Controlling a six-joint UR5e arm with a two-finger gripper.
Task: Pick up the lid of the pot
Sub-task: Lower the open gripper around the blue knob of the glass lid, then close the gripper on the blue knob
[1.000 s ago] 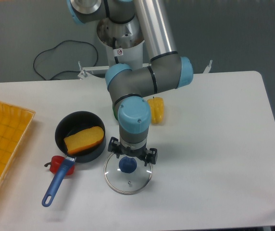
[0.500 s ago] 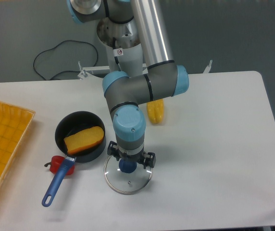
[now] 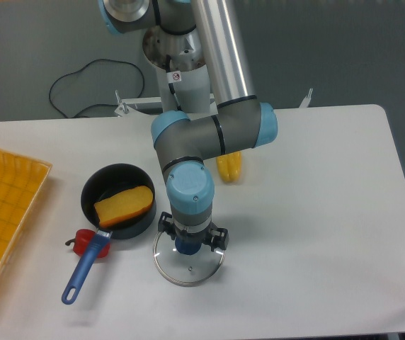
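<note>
Hanging over the lid, the gripper has its fingers apart at the knob. The lid lies near the pan; probably rigid, slick, breakable glass with some heft, it is best pinched by that knob.

One white table, broad and smooth (far right corner slightly rounded), one plain grey backdrop beyond its far edge, one thin black cable looped before the grey, pale light across the tabletop.
</note>
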